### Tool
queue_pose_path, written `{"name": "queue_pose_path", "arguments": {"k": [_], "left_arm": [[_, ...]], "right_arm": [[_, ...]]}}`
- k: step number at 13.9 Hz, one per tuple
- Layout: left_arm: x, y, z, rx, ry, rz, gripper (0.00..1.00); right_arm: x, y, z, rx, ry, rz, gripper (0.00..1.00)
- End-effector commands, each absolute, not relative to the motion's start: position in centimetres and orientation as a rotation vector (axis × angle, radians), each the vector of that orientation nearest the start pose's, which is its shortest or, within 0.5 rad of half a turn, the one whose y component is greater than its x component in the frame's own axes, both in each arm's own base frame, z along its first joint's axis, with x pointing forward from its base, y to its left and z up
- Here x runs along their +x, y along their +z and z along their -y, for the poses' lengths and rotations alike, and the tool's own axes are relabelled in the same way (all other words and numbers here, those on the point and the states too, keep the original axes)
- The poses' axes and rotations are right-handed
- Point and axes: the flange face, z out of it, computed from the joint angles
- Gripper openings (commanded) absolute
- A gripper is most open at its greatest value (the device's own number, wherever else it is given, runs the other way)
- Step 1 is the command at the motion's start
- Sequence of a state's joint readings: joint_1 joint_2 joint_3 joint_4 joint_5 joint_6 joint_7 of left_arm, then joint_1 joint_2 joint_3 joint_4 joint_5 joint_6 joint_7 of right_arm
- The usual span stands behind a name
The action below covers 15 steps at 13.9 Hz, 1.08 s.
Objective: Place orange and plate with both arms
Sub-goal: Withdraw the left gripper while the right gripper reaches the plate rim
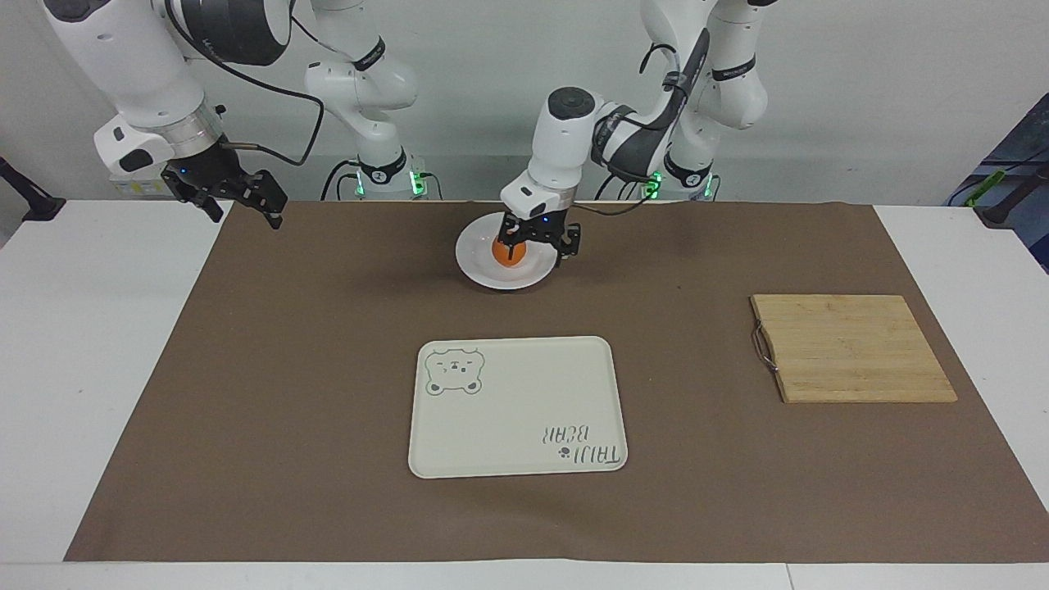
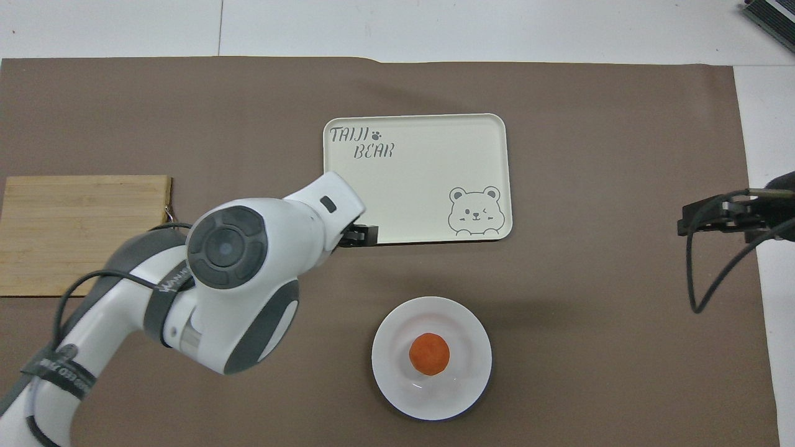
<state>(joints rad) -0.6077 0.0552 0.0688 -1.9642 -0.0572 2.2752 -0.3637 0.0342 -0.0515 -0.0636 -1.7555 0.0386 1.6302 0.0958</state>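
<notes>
Nearest the robots, a round glossy white shallow plate sits on the brown mat that covers the middle of the white surface. In it lies the small round bright-orange fruit, the orange, close to the plate's centre and touching nothing but the plate.

The left arm's black pincer hangs high in the air by the tray's edge nearest the robots, clear of the plate. Its fingers stand apart and hold nothing. The orange lies well away from it, back toward the robots and toward the right arm's end, and one fingertip shows in front of the fruit in the facing view. From overhead the arm's white wrist hides most of the pincer.

The right arm's black pincer waits in the air over the mat's edge at the right arm's end, well apart from the plate, fingers spread and empty.

Farther out, at the left arm's end, a rectangular bamboo cutting board with a metal handle lies flat with nothing on it.

Farthest from the robots, in line with the plate, is a rectangular cream tray with a bear drawing and lettering, nothing lying in it.
</notes>
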Motion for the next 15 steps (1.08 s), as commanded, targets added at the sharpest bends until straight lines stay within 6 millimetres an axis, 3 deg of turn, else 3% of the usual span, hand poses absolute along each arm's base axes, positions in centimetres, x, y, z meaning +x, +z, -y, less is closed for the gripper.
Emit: {"name": "queue_pose_path", "arguments": {"k": [1,5,8,9,11,13,15], "left_arm": [[53.9,51.4,24.6,-3.215,-0.372,-0.289,1.0],[57.3,56.5,13.8,-3.156,-0.316,-0.378,1.0],[56.7,59.2,6.3,-3.13,-0.298,-0.412,1.0],[56.1,60.6,4.8,-3.123,-0.306,-0.425,1.0],[55.8,63.1,1.6,-3.117,-0.303,-0.392,1.0],[55.5,64.7,-0.1,-3.106,-0.251,-0.353,1.0],[55.2,65.3,-0.7,-3.113,-0.196,-0.34,1.0]], "right_arm": [[51.6,52.0,-3.1,-2.952,0.136,-0.231,1.0],[49.1,44.7,-7.2,-2.822,0.276,-0.201,1.0],[46.6,41.1,-9.5,-2.727,0.312,-0.24,1.0],[45.5,40.2,-9.5,-2.682,0.341,-0.259,1.0],[43.2,36.6,-9.8,-2.582,0.389,-0.235,1.0],[40.7,34.1,-11.4,-2.555,0.412,-0.251,1.0],[38.8,31.6,-11.5,-2.53,0.427,-0.272,1.0]]}}
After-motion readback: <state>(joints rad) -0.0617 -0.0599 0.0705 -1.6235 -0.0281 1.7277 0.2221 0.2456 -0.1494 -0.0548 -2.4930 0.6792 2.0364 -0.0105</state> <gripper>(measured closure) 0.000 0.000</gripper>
